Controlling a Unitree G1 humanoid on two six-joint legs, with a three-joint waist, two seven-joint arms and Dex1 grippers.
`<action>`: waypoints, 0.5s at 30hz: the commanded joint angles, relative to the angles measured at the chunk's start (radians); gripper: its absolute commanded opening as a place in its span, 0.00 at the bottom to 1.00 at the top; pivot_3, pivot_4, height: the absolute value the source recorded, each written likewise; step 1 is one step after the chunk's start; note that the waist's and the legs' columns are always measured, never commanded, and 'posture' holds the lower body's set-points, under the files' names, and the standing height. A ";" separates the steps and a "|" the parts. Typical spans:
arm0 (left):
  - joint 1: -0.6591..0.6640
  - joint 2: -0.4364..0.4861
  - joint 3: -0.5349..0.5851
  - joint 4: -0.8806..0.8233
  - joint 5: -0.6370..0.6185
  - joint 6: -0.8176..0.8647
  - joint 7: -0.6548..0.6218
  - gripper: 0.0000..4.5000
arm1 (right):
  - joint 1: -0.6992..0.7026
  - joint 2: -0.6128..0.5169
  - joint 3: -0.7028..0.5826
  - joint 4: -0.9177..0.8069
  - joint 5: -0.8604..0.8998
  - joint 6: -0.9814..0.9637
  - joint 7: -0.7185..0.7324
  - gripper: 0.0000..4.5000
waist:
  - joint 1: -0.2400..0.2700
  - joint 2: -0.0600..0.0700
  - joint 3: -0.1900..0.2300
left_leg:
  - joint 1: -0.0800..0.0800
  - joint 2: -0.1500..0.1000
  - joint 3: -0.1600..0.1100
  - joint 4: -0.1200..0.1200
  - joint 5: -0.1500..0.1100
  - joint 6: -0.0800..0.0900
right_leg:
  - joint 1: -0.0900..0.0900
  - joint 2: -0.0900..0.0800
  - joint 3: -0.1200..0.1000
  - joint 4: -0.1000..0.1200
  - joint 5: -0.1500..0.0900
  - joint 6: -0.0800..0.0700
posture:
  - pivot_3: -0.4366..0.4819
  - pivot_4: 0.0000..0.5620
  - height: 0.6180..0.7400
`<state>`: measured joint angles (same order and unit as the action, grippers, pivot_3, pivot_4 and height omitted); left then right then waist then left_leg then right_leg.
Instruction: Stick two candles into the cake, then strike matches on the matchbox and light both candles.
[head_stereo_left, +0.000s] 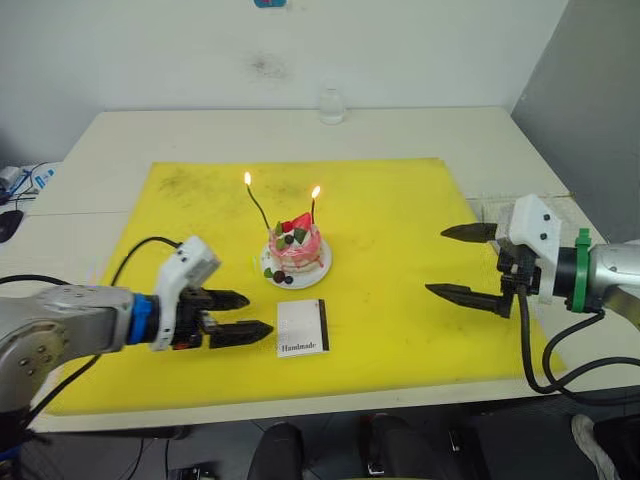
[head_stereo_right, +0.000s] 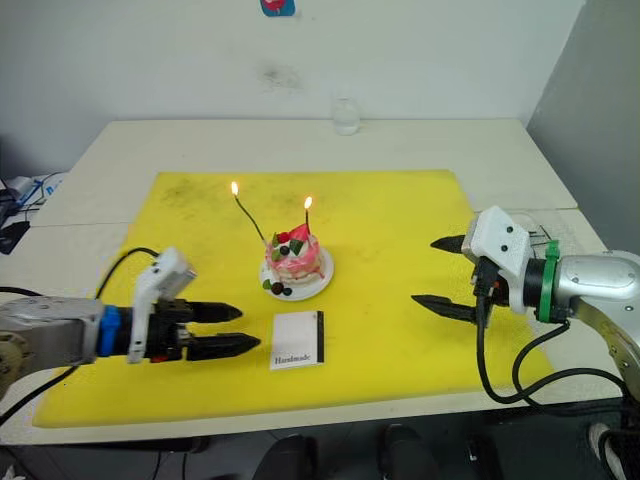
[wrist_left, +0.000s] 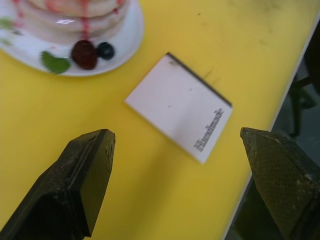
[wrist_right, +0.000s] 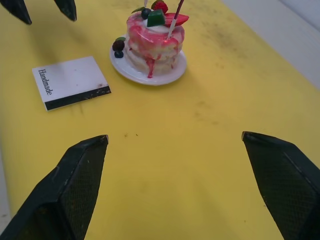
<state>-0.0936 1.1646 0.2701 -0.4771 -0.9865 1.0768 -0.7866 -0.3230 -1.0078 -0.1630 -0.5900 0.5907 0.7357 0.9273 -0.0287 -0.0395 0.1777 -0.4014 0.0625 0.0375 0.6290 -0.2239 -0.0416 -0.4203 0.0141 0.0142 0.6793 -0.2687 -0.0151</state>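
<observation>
The pink-and-white cake (head_stereo_left: 296, 249) sits on its small white plate (head_stereo_left: 318, 272) in the middle of the yellow mat. Two candles stand in it, both burning: a curved green one (head_stereo_left: 258, 209) with its flame up left, and a dark red one (head_stereo_left: 313, 208) on the right. In front of the plate lies the white matchbox (head_stereo_left: 302, 326), lettered "Handmade". My left gripper (head_stereo_left: 247, 315) hovers open just left of the matchbox, holding nothing. Well to the right of the cake, my right gripper (head_stereo_left: 453, 262) is open and empty. No matches are in view.
The yellow mat (head_stereo_left: 400, 220) covers most of the white table (head_stereo_left: 130, 135). A small clear glass (head_stereo_left: 332, 105) stands at the table's far edge. Cables and small items lie at the table's left edge (head_stereo_left: 18, 190).
</observation>
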 joint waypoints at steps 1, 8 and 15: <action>0.119 0.024 0.143 0.049 0.240 -0.278 -0.117 0.99 | 0.009 -0.055 -0.106 0.036 -0.013 -0.083 0.068 1.00 | 0.000 0.001 0.001 | 0.000 0.000 0.001 0.000 0.000 0.000 | 0.000 0.000 0.000 0.000 0.000 0.000 | 0.48 0.27 0.96; 0.246 -0.009 0.259 0.232 0.492 -0.588 -0.202 0.99 | 0.097 -0.163 -0.268 0.153 -0.051 -0.236 0.253 1.00 | 0.002 0.002 0.001 | 0.000 0.001 0.001 -0.001 0.000 0.000 | 0.000 -0.001 -0.001 0.000 -0.003 -0.005 | 0.48 0.27 0.96; 0.332 -0.050 0.320 0.243 0.538 -0.630 -0.266 0.99 | 0.193 -0.209 -0.347 0.184 -0.041 -0.234 0.358 1.00 | 0.001 0.002 0.001 | 0.000 0.003 0.003 -0.002 0.000 0.000 | 0.000 -0.002 -0.001 0.000 -0.003 -0.004 | 0.48 0.27 0.96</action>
<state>0.2383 1.1110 0.5331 -0.2242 -0.4568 0.4555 -1.0423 -0.1250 -1.2026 -0.4715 -0.4000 0.5347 0.5133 1.2765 -0.0278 -0.0377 0.1788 -0.4009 0.0654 0.0402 0.6274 -0.2244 -0.0412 -0.4207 0.0118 0.0135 0.6801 -0.2718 -0.0193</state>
